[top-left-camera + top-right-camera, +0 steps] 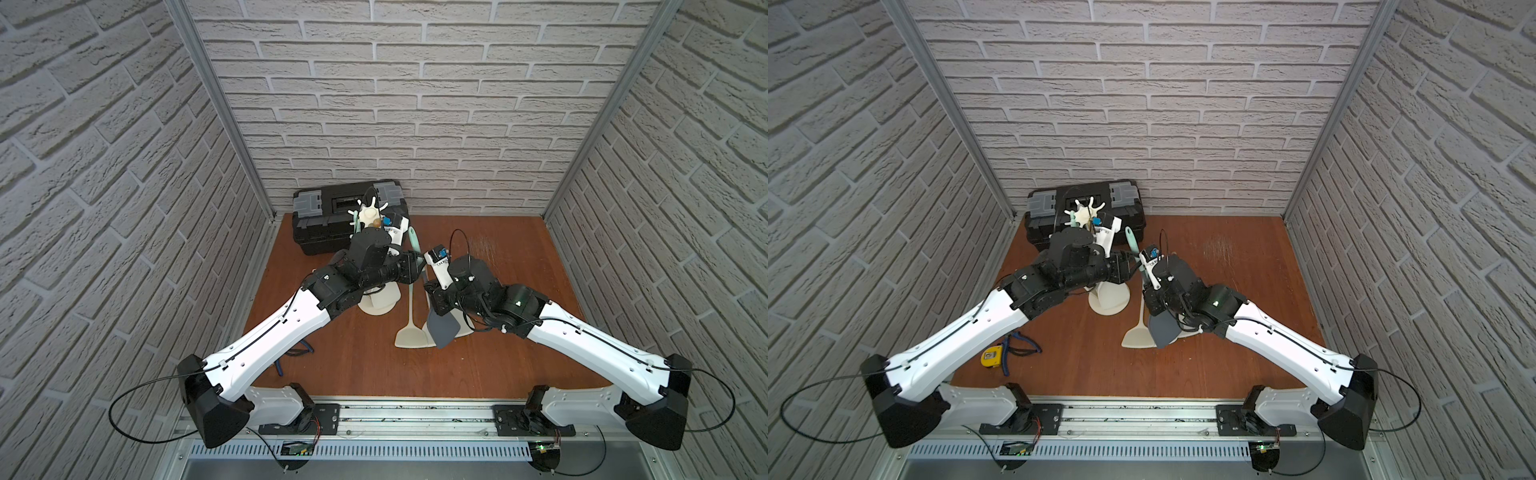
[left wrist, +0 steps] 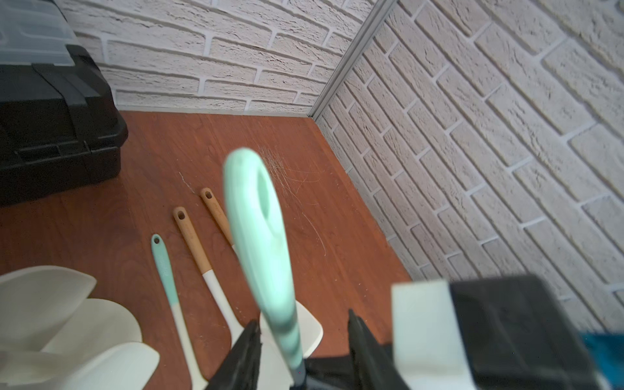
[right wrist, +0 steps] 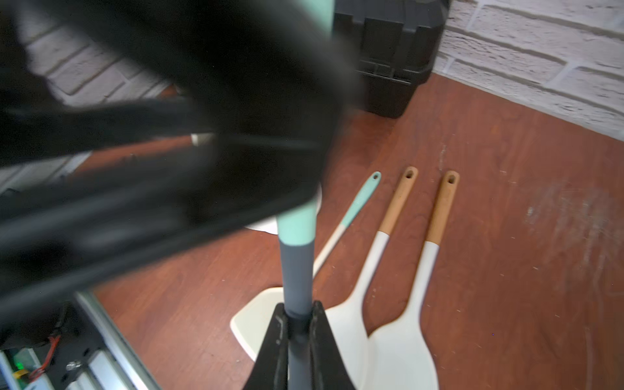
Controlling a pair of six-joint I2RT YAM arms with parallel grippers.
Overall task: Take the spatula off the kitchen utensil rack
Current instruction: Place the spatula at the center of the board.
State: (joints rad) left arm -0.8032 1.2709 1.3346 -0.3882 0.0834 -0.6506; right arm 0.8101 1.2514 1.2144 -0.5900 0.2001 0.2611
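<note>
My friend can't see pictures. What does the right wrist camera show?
The right pincer is shut on a spatula with a grey and mint handle. Behind it, three cream spatulas lie on the brown table, and a black toolbox stands by the brick wall.

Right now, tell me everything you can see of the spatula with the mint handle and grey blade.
The spatula has a mint-green handle with an oval hanging hole, a grey neck and a dark grey blade, silicone by its look. It is off the rack, tilted, handle up, blade low over the cream spatulas. The right gripper is shut on its neck; the left gripper stands open around the handle.
</note>
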